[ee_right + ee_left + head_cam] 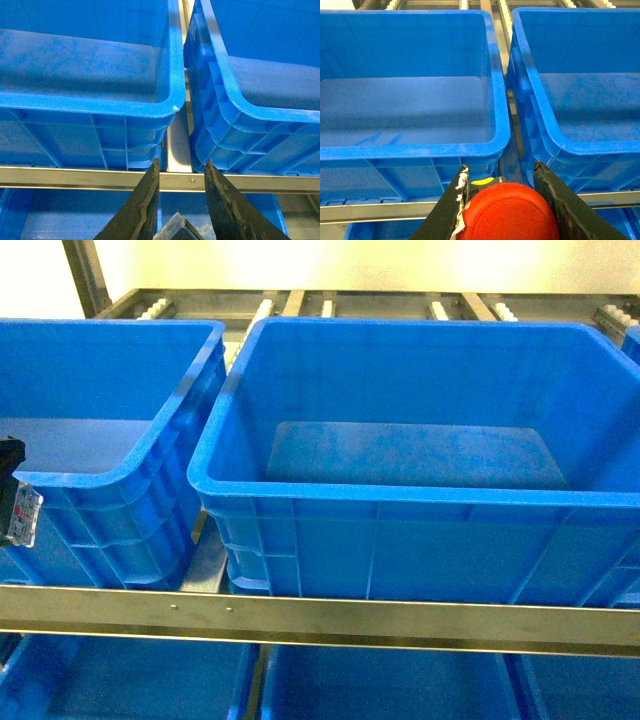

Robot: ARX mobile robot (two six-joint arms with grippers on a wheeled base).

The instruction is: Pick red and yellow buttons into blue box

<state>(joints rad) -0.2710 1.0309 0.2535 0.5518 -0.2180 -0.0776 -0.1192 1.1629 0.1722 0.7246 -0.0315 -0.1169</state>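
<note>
The red button (507,212) fills the bottom of the left wrist view, its round cap wedged between my left gripper's (501,167) fingers, which are shut on it. That gripper hangs in front of the gap between two empty blue boxes (420,150) (560,145). In the head view only a black part of my right gripper and a clear-and-black block (20,512) show at the left edge. My right gripper (181,161) is shut on a black-and-clear switch base (176,227); its cap is hidden, so no yellow button shows. The left gripper is out of the head view.
Two blue boxes (100,478) (400,492) stand side by side on a roller shelf behind a metal front rail (320,615). More blue boxes (130,680) sit on the shelf below. A narrow gap (205,560) separates the upper boxes.
</note>
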